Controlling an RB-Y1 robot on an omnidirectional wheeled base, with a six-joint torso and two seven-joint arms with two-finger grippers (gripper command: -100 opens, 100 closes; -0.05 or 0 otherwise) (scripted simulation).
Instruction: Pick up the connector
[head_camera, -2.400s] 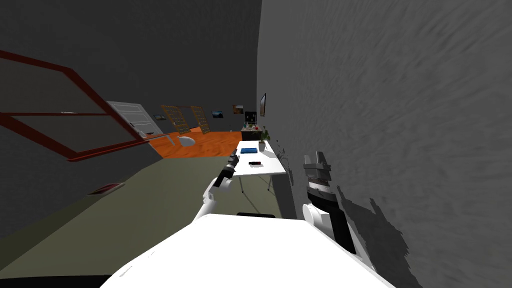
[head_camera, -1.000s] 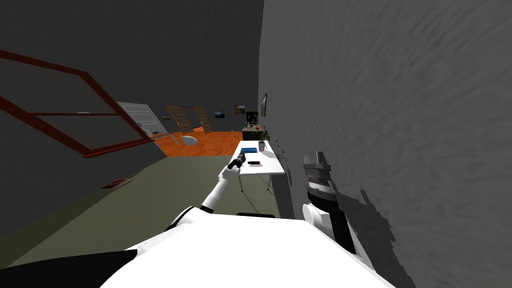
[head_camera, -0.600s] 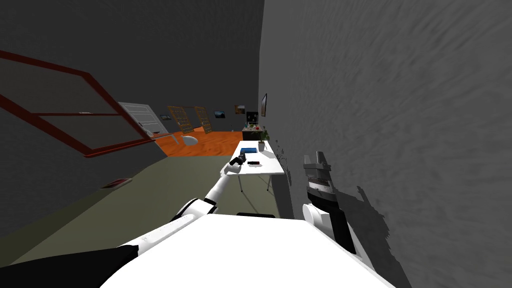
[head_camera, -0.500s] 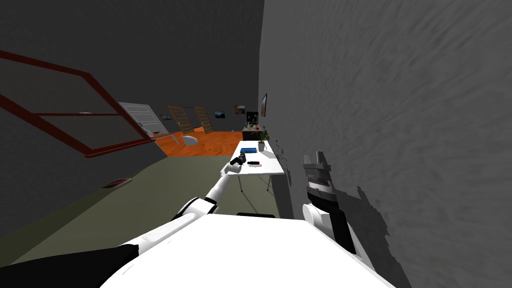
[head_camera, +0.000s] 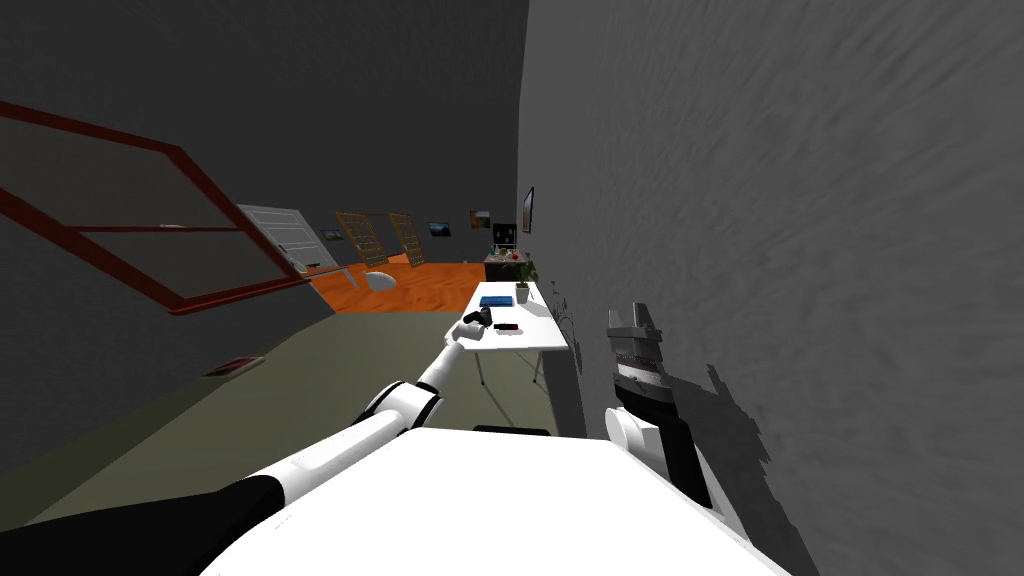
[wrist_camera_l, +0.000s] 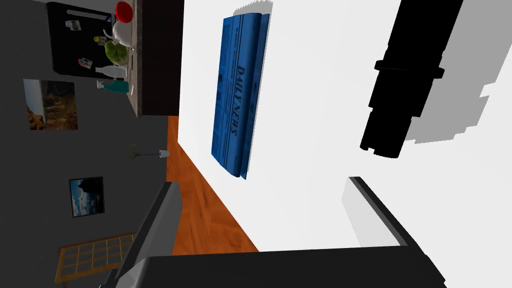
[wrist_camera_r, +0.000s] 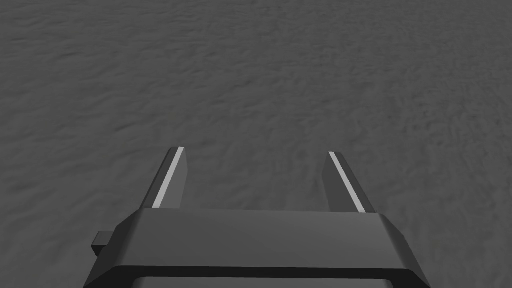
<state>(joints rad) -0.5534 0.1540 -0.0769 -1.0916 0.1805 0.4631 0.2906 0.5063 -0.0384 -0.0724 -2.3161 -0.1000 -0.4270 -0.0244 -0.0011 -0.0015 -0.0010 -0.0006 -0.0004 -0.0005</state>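
Left jaws: wide, nothing between them; my left arm (head_camera: 440, 365) reaches out over the near end of the white worktop (head_camera: 535, 338), and both fingers (wrist_camera_l: 362, 212) hang above it.
Connector: a black, stepped, barrel-like piece (wrist_camera_l: 405, 80) lying flat on the worktop (wrist_camera_l: 310, 150), throwing a grey shadow. It sits ahead of the tip of one finger, apart from it and outside the gap between the two. From the head view it is a small dark thing (head_camera: 506, 327) just beside my left jaws, on the side towards the grey wall.
Newspaper: blue, folded, lettered "DAILY NEWS" (wrist_camera_l: 240, 95), flat on the worktop, near the connector but not touching it; in the head view it lies farther along (head_camera: 493, 300).
Potted plant: beside the newspaper, on the side towards the grey wall.
Past the worktop's edge: orange wooden floor (wrist_camera_l: 200, 200) and a dark counter (wrist_camera_l: 157, 60).
Right jaws: wide and empty, fingers (wrist_camera_r: 170, 177) standing well apart; my right arm (head_camera: 640, 370) is raised close beside the wall, well away from the worktop.
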